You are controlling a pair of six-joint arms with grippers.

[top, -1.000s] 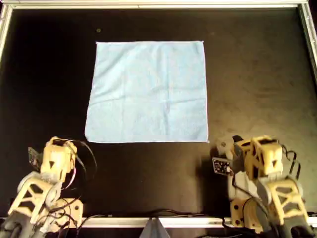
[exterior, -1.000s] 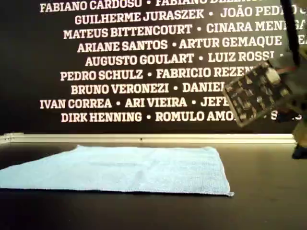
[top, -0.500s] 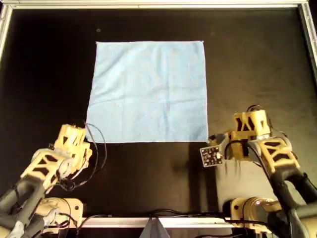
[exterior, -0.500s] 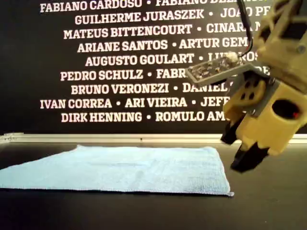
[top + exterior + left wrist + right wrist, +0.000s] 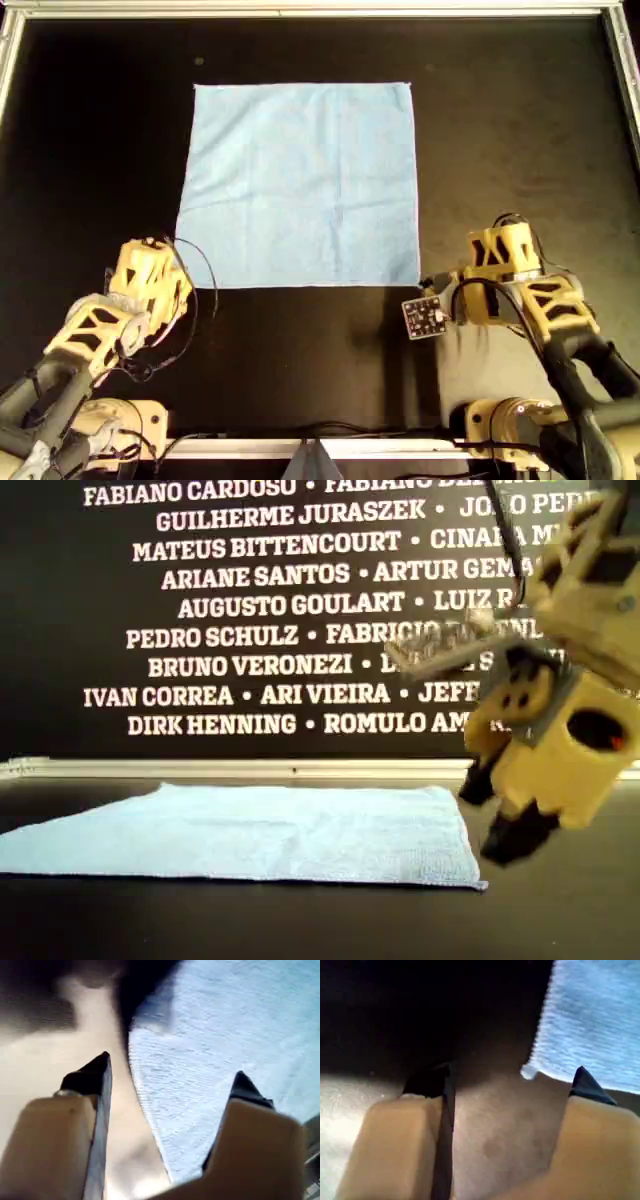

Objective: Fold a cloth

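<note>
The light blue cloth (image 5: 300,185) lies flat and square on the black table; it also shows in the exterior view (image 5: 260,830). My left gripper (image 5: 160,270) hovers open at the cloth's near corner on the overhead view's left. In the left wrist view the cloth (image 5: 215,1025) edge runs between the spread fingers of that gripper (image 5: 172,1065). My right gripper (image 5: 470,280) hangs open just off the near corner on the overhead view's right, above the table (image 5: 497,815). The cloth (image 5: 595,1020) corner sits by one fingertip of the right gripper (image 5: 514,1067). Neither gripper holds anything.
A metal rail (image 5: 300,10) frames the black table (image 5: 520,130). Both arm bases (image 5: 120,420) (image 5: 500,425) stand at the near edge. A dark wall printed with white names (image 5: 300,600) rises behind the far rail. A small circuit board (image 5: 425,315) sticks out from the right wrist.
Both arms have swung forward from the near edge to the cloth's near corners. The right gripper has dropped into the exterior view. The cloth has not moved.
</note>
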